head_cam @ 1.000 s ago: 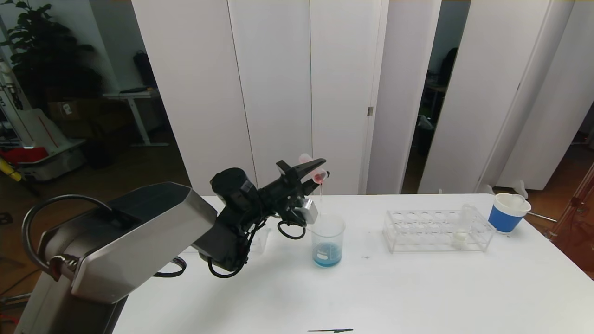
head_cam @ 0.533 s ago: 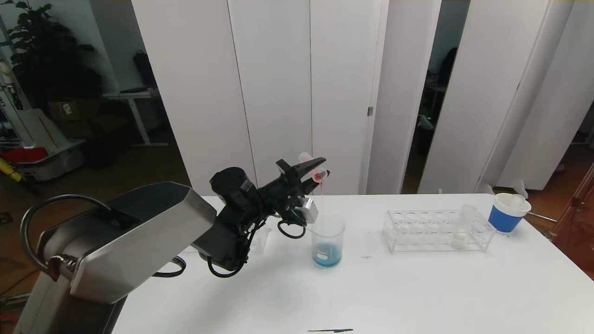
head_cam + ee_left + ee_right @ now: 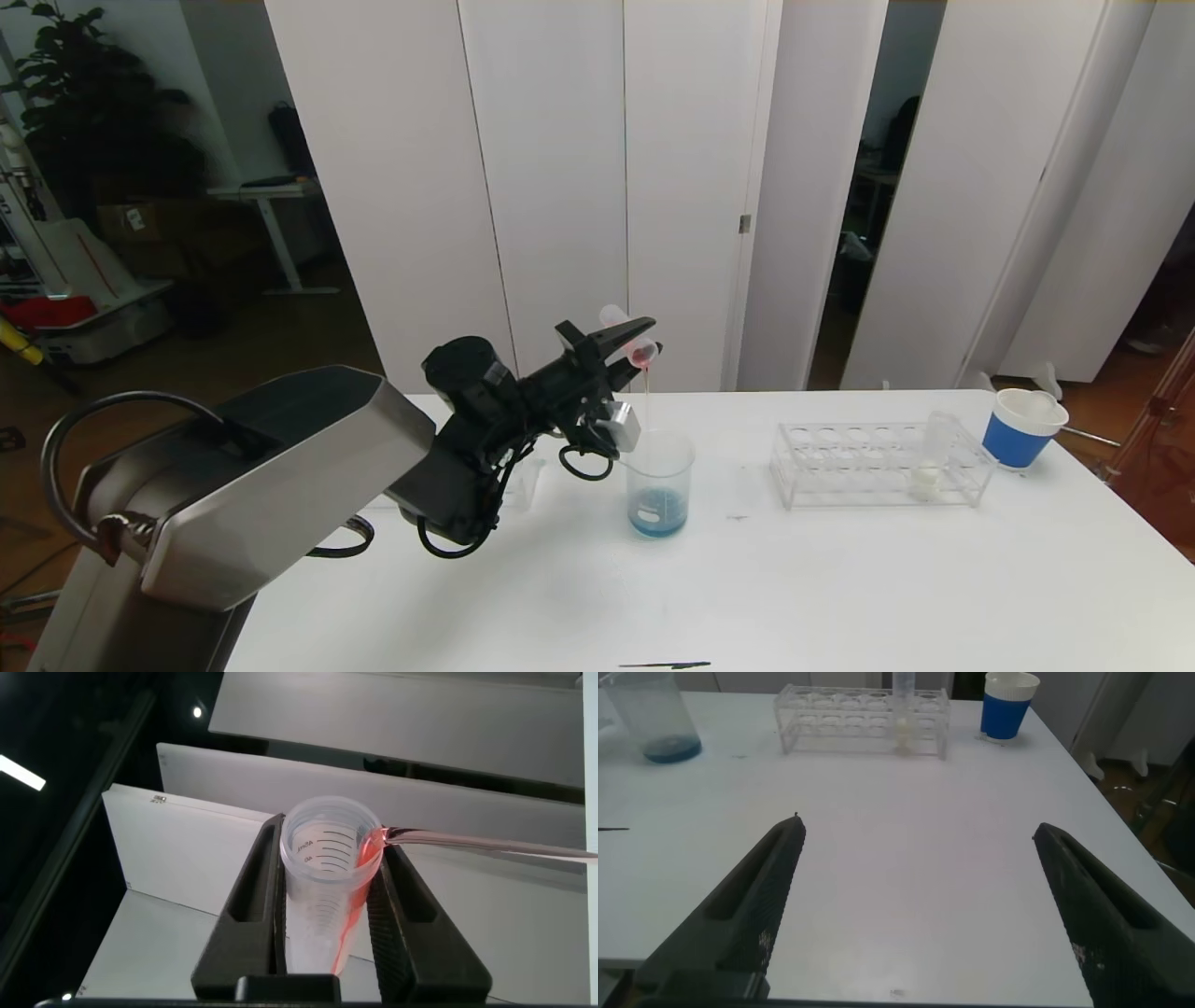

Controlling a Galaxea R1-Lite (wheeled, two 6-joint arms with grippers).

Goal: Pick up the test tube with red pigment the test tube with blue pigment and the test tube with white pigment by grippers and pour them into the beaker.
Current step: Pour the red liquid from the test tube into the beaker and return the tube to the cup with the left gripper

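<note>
My left gripper (image 3: 639,343) is shut on the test tube with red pigment (image 3: 613,317) and holds it tilted, mouth down, above the beaker (image 3: 660,485). A thin red stream falls from the tube's mouth into the beaker, which has blue liquid at its bottom. In the left wrist view the tube (image 3: 322,887) sits between the gripper's (image 3: 332,845) two fingers with red running along its wall. The test tube with white pigment (image 3: 924,476) stands in the clear rack (image 3: 878,462). The blue-pigment tube is out of view. My right gripper (image 3: 917,826) is open and empty above the table's near right part.
A blue-and-white paper cup (image 3: 1022,427) stands right of the rack at the table's far right. A small clear holder (image 3: 525,485) sits partly hidden behind my left arm. The right wrist view also shows the beaker (image 3: 654,719), rack (image 3: 864,719) and cup (image 3: 1008,705).
The red liquid keeps streaming from the tube into the beaker. The left gripper has barely shifted, rising very slightly. Nothing else has moved.
</note>
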